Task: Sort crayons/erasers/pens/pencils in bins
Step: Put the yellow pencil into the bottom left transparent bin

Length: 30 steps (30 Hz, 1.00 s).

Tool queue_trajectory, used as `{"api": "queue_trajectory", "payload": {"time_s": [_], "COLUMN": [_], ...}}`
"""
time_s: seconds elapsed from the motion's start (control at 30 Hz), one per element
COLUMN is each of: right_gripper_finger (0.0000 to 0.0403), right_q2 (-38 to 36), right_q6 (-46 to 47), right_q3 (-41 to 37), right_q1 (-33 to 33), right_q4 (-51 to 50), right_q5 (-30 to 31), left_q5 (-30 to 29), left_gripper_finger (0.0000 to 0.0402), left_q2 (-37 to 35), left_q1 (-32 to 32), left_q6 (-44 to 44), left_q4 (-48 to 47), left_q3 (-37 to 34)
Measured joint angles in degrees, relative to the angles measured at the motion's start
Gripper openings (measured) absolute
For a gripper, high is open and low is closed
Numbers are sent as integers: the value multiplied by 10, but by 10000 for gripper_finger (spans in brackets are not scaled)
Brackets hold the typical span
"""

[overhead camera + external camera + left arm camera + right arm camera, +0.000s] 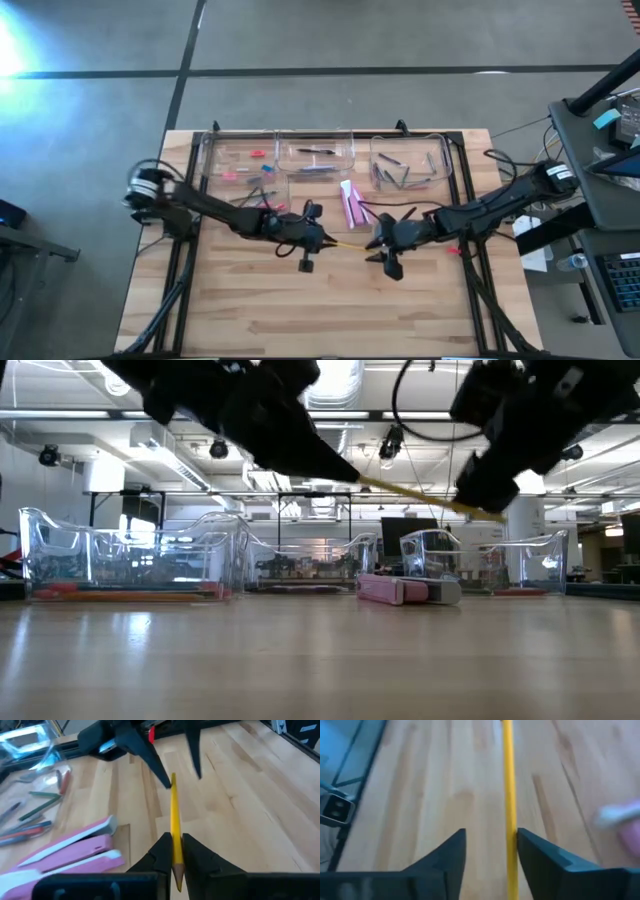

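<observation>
Yellow pencil [349, 243] spans left-right above mid-table: left gripper [173, 851] clamps it, right gripper's [490, 852] jaws stand wide around its far tip.

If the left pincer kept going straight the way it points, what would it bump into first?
Probably the right pincer. The left pincer is shut on a yellow pencil that runs straight toward it, and the far end already sits between its open fingers, above the table.
</observation>
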Motion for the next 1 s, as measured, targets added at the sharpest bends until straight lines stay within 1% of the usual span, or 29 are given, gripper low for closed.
{"api": "queue_trajectory", "payload": {"time_s": [0.1,0.2,0.3,0.37,0.53,0.63,0.73,0.87,0.93,1.0], "right_gripper_finger": [182,195,197,198,198,198,198,198,198,198], "right_q2": [-19,-48,-79,-97,-135,-143,-144,-138,-135,-135], "right_q6": [-35,-77,-123,-150,-200,-219,-234,-256,-273,-284], "right_q3": [20,37,48,53,51,50,50,50,50,50], "right_q1": [0,0,2,1,1,1,1,1,0,1], "right_q4": [1,3,1,2,0,0,1,3,11,17], "right_q5": [0,-1,-16,-15,-10,-10,-8,-6,-3,15], "left_q5": [-9,-25,-89,-135,-205,-218,-223,-237,-242,-242], "left_gripper_finger": [12,11,11,10,10,10,10,18,38,68], "left_q2": [-55,-123,-208,-271,-421,-489,-531,-559,-564,-566], "left_q1": [0,0,2,2,1,0,-3,2,2,2], "left_q6": [-3,-2,-5,-16,-105,-187,-238,-274,-296,-318], "left_q4": [-67,-139,-233,-313,-543,-667,-739,-788,-813,-825], "left_q3": [0,-6,-18,-26,-34,-39,-49,-69,-74,-74]}}
